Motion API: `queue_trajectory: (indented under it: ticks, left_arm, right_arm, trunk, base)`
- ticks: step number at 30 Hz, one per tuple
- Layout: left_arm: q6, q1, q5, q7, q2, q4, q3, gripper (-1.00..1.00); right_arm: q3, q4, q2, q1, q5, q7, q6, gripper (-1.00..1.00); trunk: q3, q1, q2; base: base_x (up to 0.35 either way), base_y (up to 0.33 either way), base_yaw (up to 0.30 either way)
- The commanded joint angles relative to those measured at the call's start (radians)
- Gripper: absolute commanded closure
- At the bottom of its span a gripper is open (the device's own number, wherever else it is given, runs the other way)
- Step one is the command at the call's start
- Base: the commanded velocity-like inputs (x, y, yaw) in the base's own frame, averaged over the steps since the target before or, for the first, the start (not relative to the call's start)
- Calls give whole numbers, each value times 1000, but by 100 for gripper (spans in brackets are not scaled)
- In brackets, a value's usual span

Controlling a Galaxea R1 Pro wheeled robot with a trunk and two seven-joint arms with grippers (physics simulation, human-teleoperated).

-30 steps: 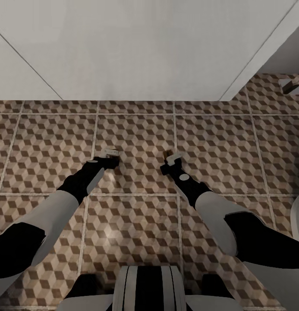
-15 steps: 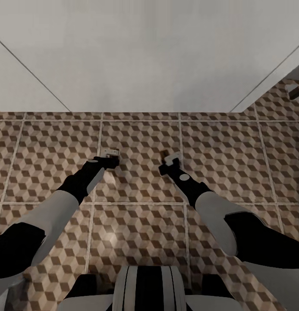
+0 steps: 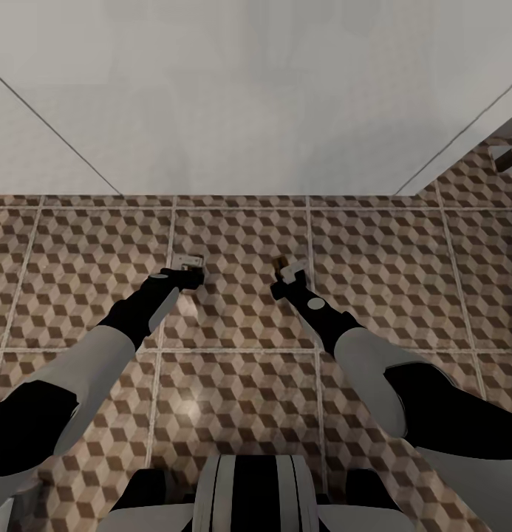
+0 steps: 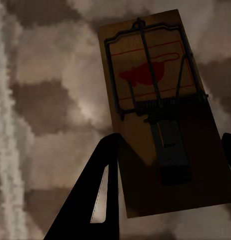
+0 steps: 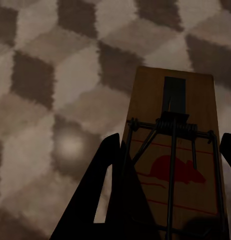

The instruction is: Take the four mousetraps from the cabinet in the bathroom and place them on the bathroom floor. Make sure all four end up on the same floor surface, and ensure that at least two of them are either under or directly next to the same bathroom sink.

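Mousetraps, one pinched in my left jaws and one in my right jaws, hang over the bathroom floor near the wall, and dropping from height could, I judge, bounce them away.

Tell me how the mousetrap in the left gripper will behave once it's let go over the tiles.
The mousetrap looks like a flat, stiff wooden board, so it should probably land flat on the bathroom floor rather than roll. It seems thin and light, so it may skid or bounce slightly. Its wire bar and spring stand proud of the board, so a drop could perhaps jar them.
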Motion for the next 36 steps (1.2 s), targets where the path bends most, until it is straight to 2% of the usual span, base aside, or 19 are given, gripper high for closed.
queue_trajectory:
  ticks: [1,24,31,36]
  left_arm:
    - [4,0,5,10,2,8,-7,100]
    - [3,0,5,10,2,5,-7,100]
    - [-78,0,5,11,2,13,-11,100]
    - [-96,0,5,11,2,28,-14,100]
  right_arm:
    - [5,1,0,-1,-3,0,-2,100]
    - [4,1,0,0,-3,0,-1,100]
    - [3,1,0,-1,-3,0,-2,100]
    - [3,1,0,0,-3,0,-2,100]
  trunk:
    - [0,0,0]
    - [0,0,0]
    - [0,0,0]
    - [0,0,0]
  base:
    - [79,0,0]
    - [92,47,0]
    - [59,17,0]
    - [4,1,0]
